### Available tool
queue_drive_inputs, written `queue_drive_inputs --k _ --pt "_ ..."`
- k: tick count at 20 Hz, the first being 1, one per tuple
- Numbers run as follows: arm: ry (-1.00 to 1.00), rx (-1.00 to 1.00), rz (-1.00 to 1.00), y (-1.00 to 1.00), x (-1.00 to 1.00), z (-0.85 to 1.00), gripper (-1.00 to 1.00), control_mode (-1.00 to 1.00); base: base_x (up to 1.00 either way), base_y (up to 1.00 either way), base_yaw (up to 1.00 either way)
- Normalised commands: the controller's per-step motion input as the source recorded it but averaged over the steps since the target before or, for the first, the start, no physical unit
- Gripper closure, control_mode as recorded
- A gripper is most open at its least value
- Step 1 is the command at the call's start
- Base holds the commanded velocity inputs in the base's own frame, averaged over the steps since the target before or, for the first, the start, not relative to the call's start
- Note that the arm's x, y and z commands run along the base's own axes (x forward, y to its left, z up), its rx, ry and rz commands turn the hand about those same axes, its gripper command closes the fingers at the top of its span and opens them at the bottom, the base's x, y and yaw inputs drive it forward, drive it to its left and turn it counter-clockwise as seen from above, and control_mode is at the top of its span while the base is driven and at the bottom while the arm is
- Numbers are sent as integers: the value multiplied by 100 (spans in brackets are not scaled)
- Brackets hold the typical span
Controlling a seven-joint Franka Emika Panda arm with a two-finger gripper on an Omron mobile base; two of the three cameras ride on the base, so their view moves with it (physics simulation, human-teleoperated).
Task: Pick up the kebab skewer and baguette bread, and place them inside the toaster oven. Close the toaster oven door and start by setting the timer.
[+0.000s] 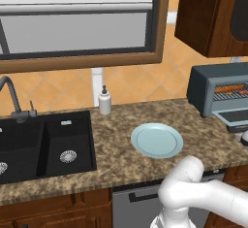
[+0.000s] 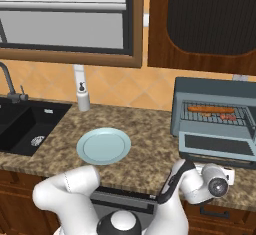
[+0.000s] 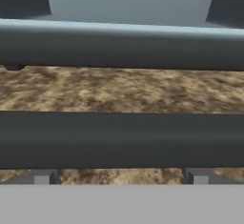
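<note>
Right base view: plate [image 2: 104, 146] and soap bottle [image 2: 83, 97] left of toaster oven [image 2: 212, 119]; fingers [image 3: 43, 176] spread wide, empty.

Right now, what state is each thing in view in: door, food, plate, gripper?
toaster oven door: folded down, open.
toaster oven: cavity exposed, wire rack visible.
baguette bread: lying on the rack inside.
kebab skewer: on the rack, beside the bread.
plate: bare, flat on the counter.
gripper: open, holding nothing, at the door's bar handle.
</note>
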Motion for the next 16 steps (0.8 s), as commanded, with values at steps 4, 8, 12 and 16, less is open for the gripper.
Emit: queue_drive_inputs --k 4,8,12,16 --pt "0 0 0 0 5 -26 -100 -100 0 0 0" --pt "0 0 0 0 4 -1 -100 -100 0 0 0" --pt "-3 0 0 0 3 3 -100 -100 0 0 0" --pt "-2 0 0 0 0 21 -100 -100 0 0 0"
